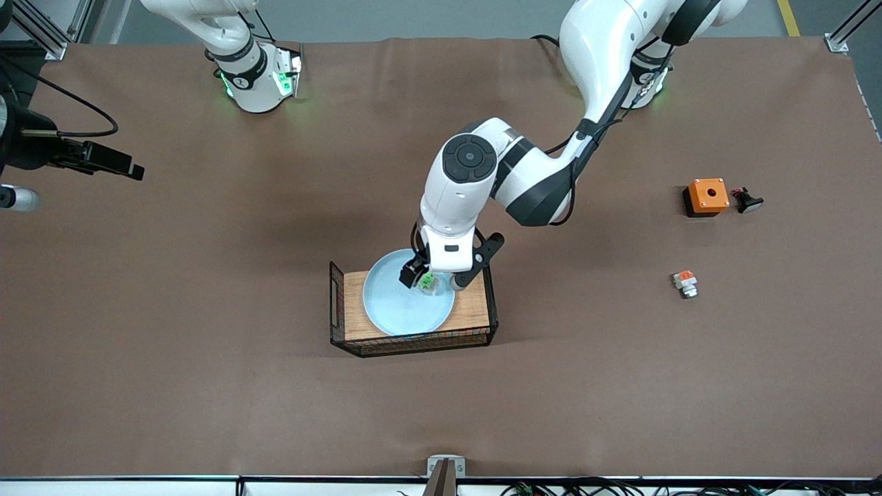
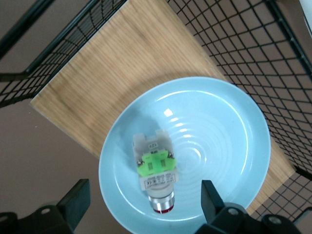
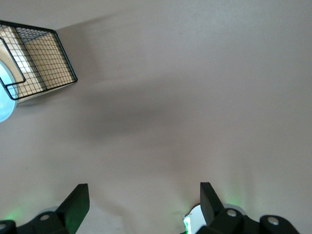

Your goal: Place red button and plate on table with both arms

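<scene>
The red button (image 1: 428, 281), grey-white with a green block and a red tip, lies on its side in the pale-blue plate (image 1: 400, 313). The plate sits on a small wooden board (image 1: 475, 303) with black wire-mesh ends, on the brown table (image 1: 207, 310). My left gripper (image 1: 435, 281) is well above the plate, open, its fingers still above the button without touching it. The left wrist view shows the button (image 2: 156, 168) on the plate (image 2: 219, 126) between the open left gripper (image 2: 144, 204). My right gripper (image 3: 144, 204) moves, open, over bare table near its base.
An orange box with a hole (image 1: 706, 196), a small black part (image 1: 747, 201) and a small piece with an orange block (image 1: 685, 283) lie toward the left arm's end. The black gripper juts in at the right arm's end.
</scene>
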### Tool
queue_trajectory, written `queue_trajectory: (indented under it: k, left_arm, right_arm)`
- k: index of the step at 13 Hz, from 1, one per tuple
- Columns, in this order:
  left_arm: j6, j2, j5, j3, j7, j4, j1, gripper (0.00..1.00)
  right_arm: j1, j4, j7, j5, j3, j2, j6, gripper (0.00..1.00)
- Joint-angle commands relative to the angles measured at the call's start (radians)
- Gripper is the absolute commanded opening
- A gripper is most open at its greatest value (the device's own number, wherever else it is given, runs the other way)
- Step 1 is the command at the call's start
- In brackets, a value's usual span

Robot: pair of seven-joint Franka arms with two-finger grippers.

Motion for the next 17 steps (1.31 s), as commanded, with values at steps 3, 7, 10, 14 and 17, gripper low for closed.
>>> queue_trajectory:
  k: [3, 7, 10, 14, 17]
  left_arm:
    - [0.038, 0.049, 0.02, 0.021, -0.004, 0.057, -0.015, 1.0]
    - [0.056, 0.069, 0.02, 0.039, -0.003, 0.059, -0.029, 1.0]
    - [0.07, 0.077, 0.02, 0.056, -0.004, 0.062, -0.044, 1.0]
    - [0.072, 0.084, 0.02, 0.056, -0.003, 0.071, -0.044, 0.98]
    - [0.081, 0.086, 0.02, 0.058, -0.003, 0.071, -0.046, 0.92]
  right_arm:
    - [0.026, 0.017, 0.061, 0.013, 0.0, 0.006, -0.004, 1.0]
    - [0.025, 0.023, 0.061, 0.015, -0.001, 0.055, -0.002, 1.0]
    - [-0.001, 0.023, 0.05, 0.102, -0.006, 0.058, 0.019, 1.0]
    - [0.014, 0.023, 0.061, 0.104, -0.003, 0.057, 0.021, 1.0]
    - [0.037, 0.023, 0.078, 0.104, -0.001, 0.057, 0.021, 1.0]
